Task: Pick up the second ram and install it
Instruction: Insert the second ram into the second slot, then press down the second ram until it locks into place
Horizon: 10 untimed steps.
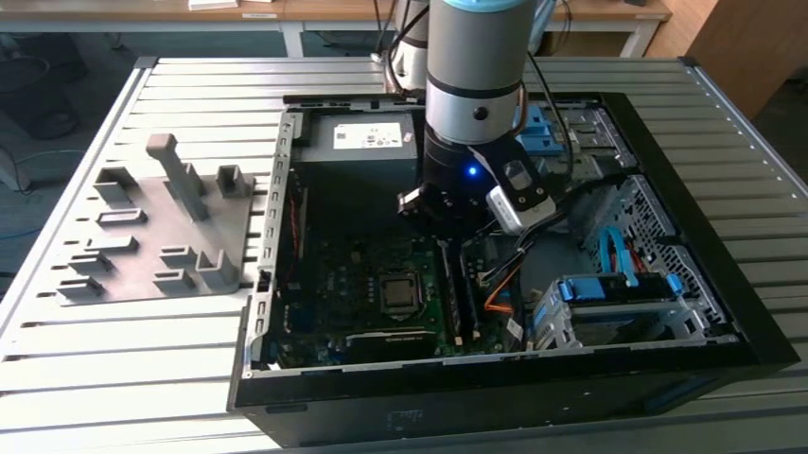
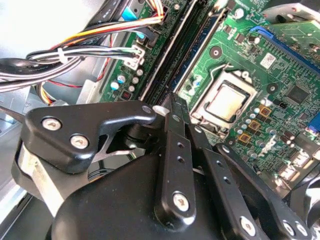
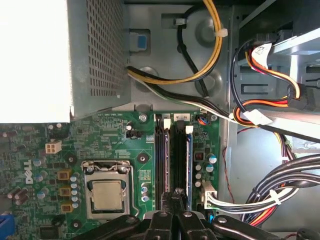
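My gripper (image 1: pixel 445 230) is low inside the open computer case, over the memory slots (image 1: pixel 455 288) of the motherboard. In both wrist views its black fingers (image 3: pixel 176 200) (image 2: pixel 173 107) are drawn together over the middle slot. They hold nothing, and that slot shows as an empty dark strip running from between the fingertips. A stick with a blue-green edge (image 3: pixel 189 162) stands in the neighbouring slot.
The processor socket (image 3: pixel 105 192) lies beside the slots. Cable bundles (image 3: pixel 280 185) and blue drive brackets (image 1: pixel 619 288) crowd the case at the exterior view's right. The power supply (image 1: pixel 360 142) fills the far end. A grey fixture plate (image 1: pixel 151 236) lies on the table left of the case.
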Each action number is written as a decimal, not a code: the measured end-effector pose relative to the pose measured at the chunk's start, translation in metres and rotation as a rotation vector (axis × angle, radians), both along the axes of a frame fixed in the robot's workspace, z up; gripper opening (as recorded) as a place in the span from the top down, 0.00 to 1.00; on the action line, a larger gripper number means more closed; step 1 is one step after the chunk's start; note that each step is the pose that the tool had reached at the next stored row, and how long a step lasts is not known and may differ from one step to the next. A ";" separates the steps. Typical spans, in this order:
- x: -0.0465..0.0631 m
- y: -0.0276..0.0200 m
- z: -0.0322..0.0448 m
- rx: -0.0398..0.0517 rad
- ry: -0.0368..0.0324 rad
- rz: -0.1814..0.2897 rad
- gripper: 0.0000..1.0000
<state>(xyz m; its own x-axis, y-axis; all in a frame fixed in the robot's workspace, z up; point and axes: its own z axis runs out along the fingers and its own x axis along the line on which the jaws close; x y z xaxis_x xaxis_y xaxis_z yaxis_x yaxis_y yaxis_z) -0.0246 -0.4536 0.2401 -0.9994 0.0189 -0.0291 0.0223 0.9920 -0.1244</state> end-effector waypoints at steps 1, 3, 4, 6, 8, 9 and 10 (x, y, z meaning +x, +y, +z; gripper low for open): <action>0.000 0.0000 0.0000 0.0000 0.0000 0.000 0.90; 0.000 0.0000 0.0000 0.0000 0.0000 0.000 0.90; 0.000 0.0000 0.0001 0.0000 0.0000 0.000 0.90; 0.000 0.0000 0.0001 0.0000 0.0000 0.000 0.90; 0.000 0.0000 0.0001 0.0000 0.0000 0.000 0.90; 0.000 0.0000 0.0001 0.0000 0.0000 0.000 0.90; 0.000 0.0000 0.0001 0.0000 0.0000 0.000 0.90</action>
